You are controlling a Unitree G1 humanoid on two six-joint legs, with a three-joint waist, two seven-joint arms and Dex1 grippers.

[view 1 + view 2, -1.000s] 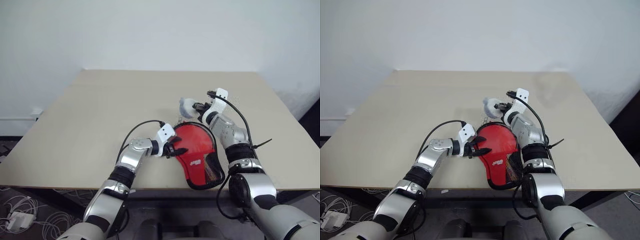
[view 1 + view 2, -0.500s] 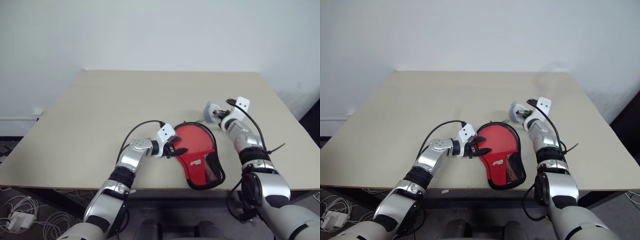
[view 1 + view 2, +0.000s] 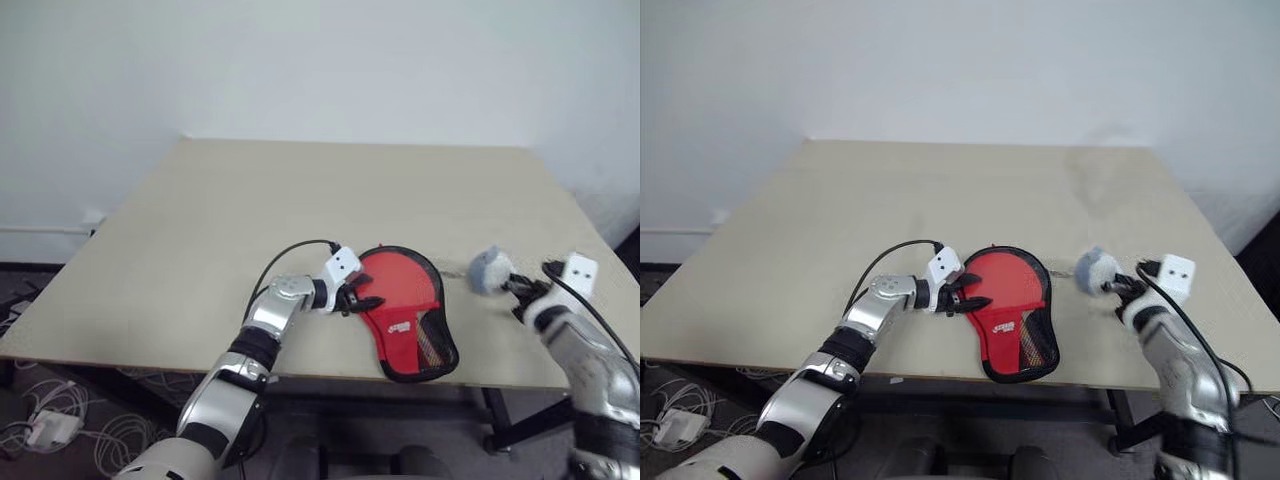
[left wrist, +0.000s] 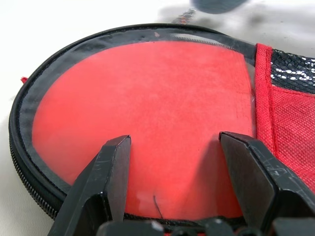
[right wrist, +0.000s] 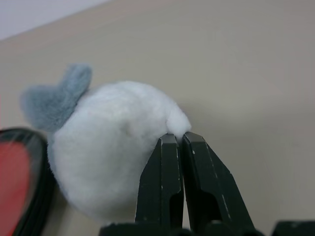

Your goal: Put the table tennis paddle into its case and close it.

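Note:
The case (image 3: 398,292) lies flat near the table's front edge, red side up, with black trim, a mesh pocket (image 4: 290,73) and a small white logo. My left gripper (image 3: 362,297) is open at the case's left rim, its fingers (image 4: 110,167) spread over the red face. To the right of the case, my right gripper (image 3: 514,286) is shut on a pale grey fluffy lump (image 5: 113,162), also seen as the lump (image 3: 1095,270) close to the case's rim. The paddle's red face shows through the case's clear window; a brownish shape shows faintly through the mesh.
The beige table (image 3: 300,200) stretches wide behind and to the left of the case. Its front edge (image 3: 330,368) runs just below the case. A white wall stands at the back, and cables lie on the floor (image 3: 60,425) at the left.
My right gripper has swung from behind the case out to its right and back toward the front edge, carrying the fluffy lump. The left gripper has stayed put. The camera view has shifted.

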